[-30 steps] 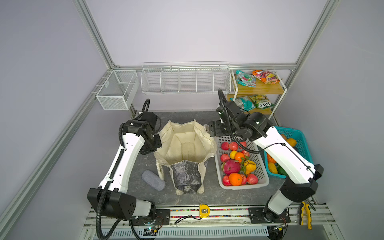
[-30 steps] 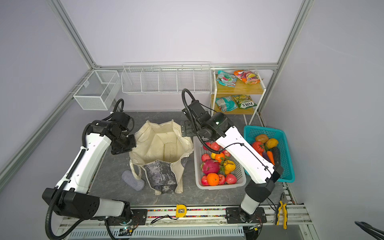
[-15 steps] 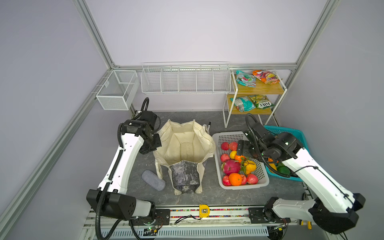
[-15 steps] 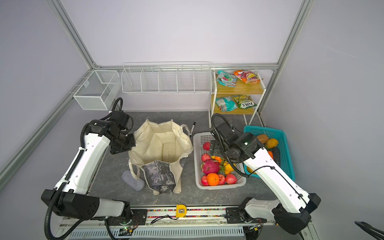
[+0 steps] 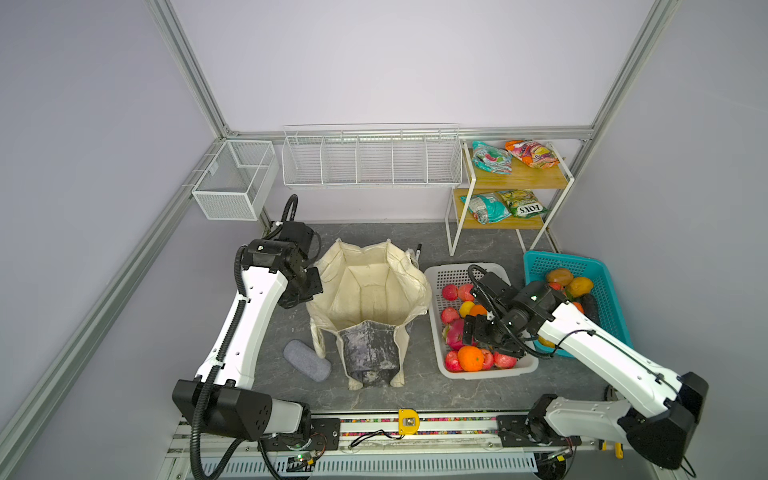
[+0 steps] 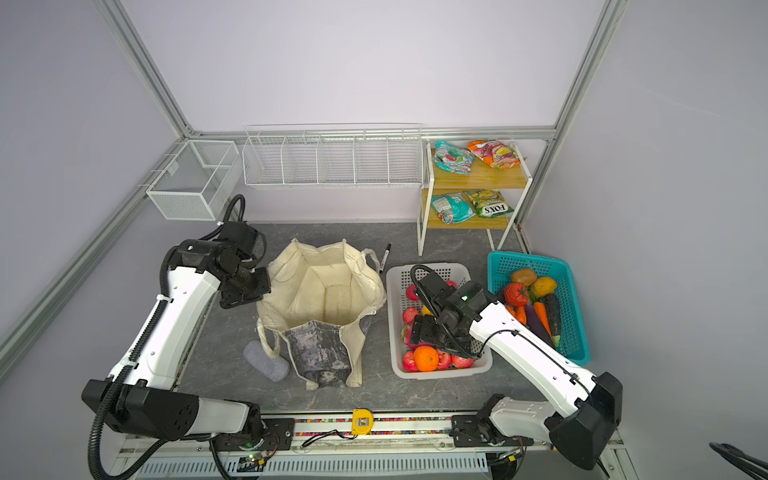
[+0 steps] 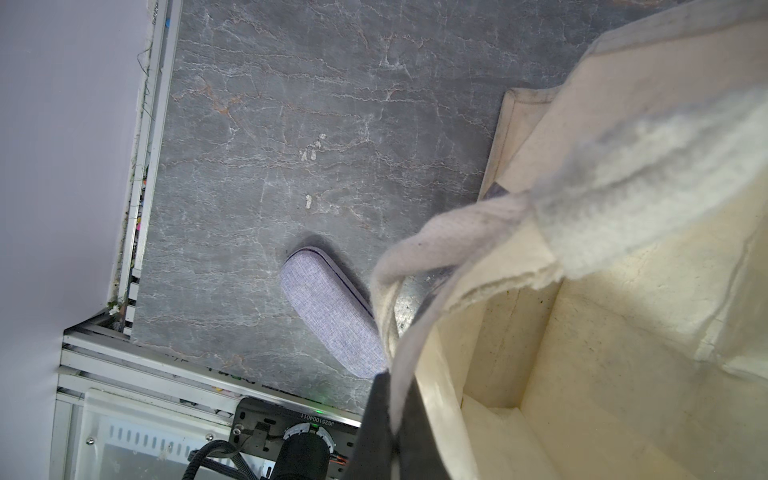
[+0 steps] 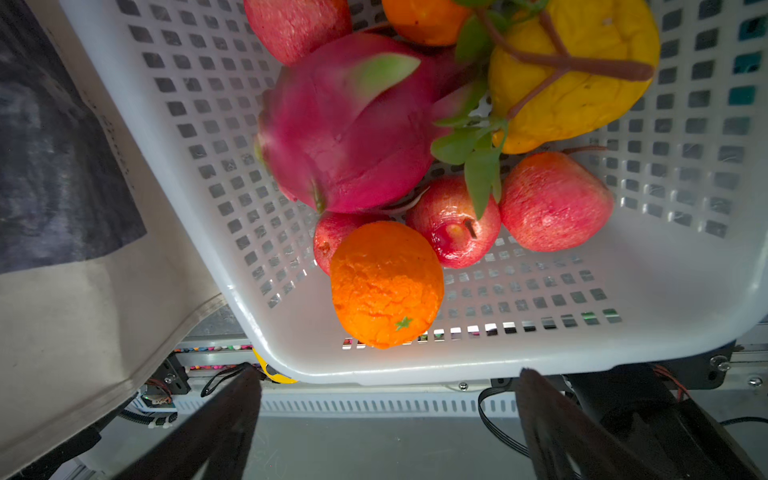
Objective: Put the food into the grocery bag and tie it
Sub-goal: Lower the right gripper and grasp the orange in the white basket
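Grey marbled tabletop [image 5: 465, 245] inside a pale-walled booth. Nearest: grey case [image 5: 306, 360] lying just beside the grocery bag [image 5: 368, 349], clear of the work. Bag stands upright, mouth wide, nothing visible inside. Left gripper [image 5: 311, 286] is pinched shut on the bag's left rim, likely to hold the mouth open for loading. Just right, white basket [image 5: 490, 374] holds the fruit [image 5: 451, 292]. Right gripper [image 8: 386, 399] hangs over its near end, jaws spread wide and empty, lined up with the orange [image 8: 386, 286], probably the next pick. Dragon fruit [image 8: 345, 124] and apples [image 8: 555, 201] crowd against it, so the fingers may nudge them. Farther right, teal basket [image 6: 528, 259] with vegetables [image 6: 536, 311]. Marker pen [image 5: 417, 252] lies behind the bag. At the back, shelf [image 5: 536, 178] with snack packets [image 5: 491, 157], far from both arms. Wire racks [image 5: 370, 162] on the wall.
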Action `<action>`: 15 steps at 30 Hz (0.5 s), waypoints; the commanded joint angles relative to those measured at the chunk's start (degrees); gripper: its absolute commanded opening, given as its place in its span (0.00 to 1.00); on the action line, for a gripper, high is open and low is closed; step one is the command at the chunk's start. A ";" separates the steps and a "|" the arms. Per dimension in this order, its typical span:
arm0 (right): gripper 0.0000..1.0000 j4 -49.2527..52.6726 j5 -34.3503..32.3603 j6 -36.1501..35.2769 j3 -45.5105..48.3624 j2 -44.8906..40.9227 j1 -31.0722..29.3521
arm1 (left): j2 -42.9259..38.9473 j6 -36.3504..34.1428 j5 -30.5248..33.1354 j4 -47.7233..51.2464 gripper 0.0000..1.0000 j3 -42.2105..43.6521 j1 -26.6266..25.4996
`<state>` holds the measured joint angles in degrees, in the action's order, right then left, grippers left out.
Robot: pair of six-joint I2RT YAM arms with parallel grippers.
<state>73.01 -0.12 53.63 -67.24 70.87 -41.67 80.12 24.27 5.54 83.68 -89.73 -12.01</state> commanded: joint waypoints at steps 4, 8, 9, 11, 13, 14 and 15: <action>0.96 -3.70 0.92 2.18 3.70 0.18 0.16 | -1.84 -0.87 0.71 0.96 0.00 1.01 0.15; 0.94 -6.34 0.39 1.86 5.20 1.60 0.12 | -1.98 -0.95 0.45 0.87 0.00 1.27 0.06; 0.93 -6.99 0.38 1.70 5.64 2.02 0.17 | -2.03 -0.92 0.36 0.78 0.00 1.32 0.06; 0.92 -8.03 0.67 1.18 6.22 2.92 0.17 | -1.98 -0.92 0.22 0.70 0.00 1.40 0.06; 0.91 -8.63 1.25 0.79 6.50 3.98 0.18 | -1.98 -0.95 0.17 0.70 0.00 1.40 0.06; 0.91 -8.81 1.43 0.62 6.64 4.44 0.12 | -1.99 -0.92 0.17 0.61 0.00 1.46 0.06; 0.91 -9.03 1.58 0.44 6.85 4.82 0.15 | -2.06 -0.89 0.17 0.53 0.00 1.48 0.06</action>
<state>65.47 0.56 54.04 -61.36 74.78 -41.67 79.33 24.27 5.52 83.35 -88.71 -12.01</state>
